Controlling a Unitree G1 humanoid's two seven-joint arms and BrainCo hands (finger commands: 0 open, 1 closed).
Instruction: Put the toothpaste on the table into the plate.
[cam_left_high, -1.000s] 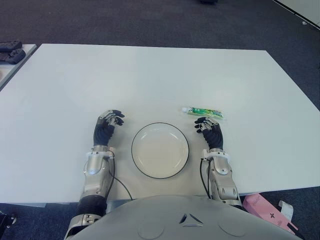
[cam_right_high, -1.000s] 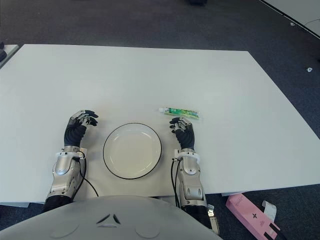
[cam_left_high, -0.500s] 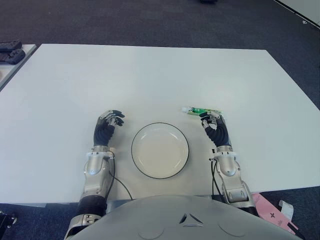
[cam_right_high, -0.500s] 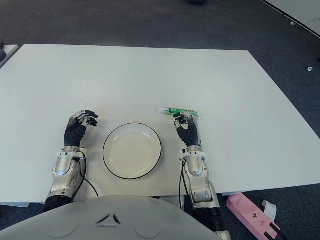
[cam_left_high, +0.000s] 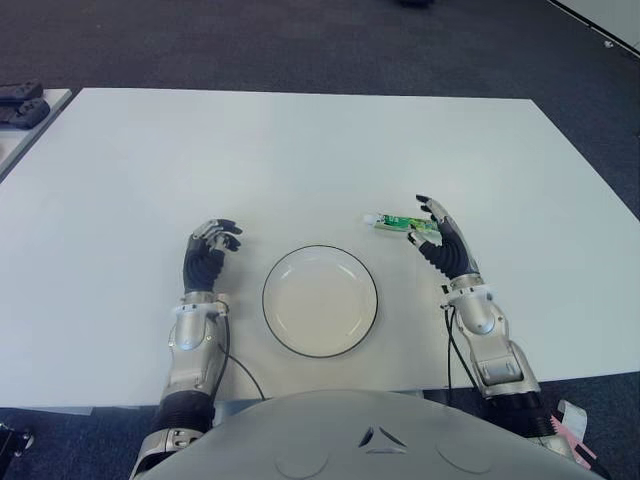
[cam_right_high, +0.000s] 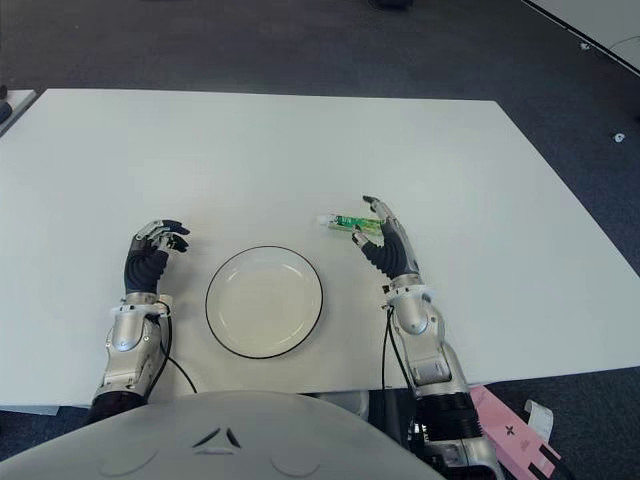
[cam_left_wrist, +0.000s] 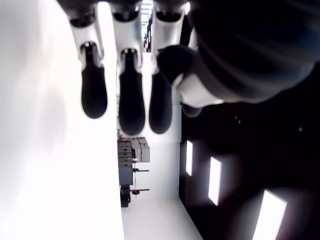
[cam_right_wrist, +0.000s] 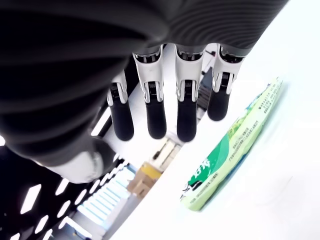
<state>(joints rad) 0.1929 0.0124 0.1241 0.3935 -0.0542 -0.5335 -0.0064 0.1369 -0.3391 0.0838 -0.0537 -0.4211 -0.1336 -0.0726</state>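
**Right robot hand poised over the tube, nothing grasped yet**

The white bench (cam_left_high: 300, 140) fills most of both eye views, and everything that matters sits near its front edge. At the middle of that edge is the round plate (cam_left_high: 320, 300), white with a dark rim and holding nothing.

From the plate, the toothpaste (cam_left_high: 404, 222) lies at about 1 o'clock, near the rim but apart from it, flat on the bench. Its long axis runs from 9 to 3 o'clock, that is, across the robot's front, with the white cap at the 9 o'clock end, the end closer to the plate.

The right robot hand (cam_left_high: 442, 240) is plainly the nearer one. It shows at the 3 o'clock end of the tube, reaching in from about 5 o'clock, fingers extended and spread, holding nothing. Its wrist view shows the fingertips (cam_right_wrist: 155, 119) hanging straight above the green printed tube with a gap between; no finger touches the tube.

The left robot hand (cam_left_high: 205, 258) shows at 9 o'clock of the plate, well away from the tube, fingers loosely curled and holding nothing.

In my judgement, the grasp calls for closing across the tube's short width, then carrying it toward 7 o'clock to the plate.
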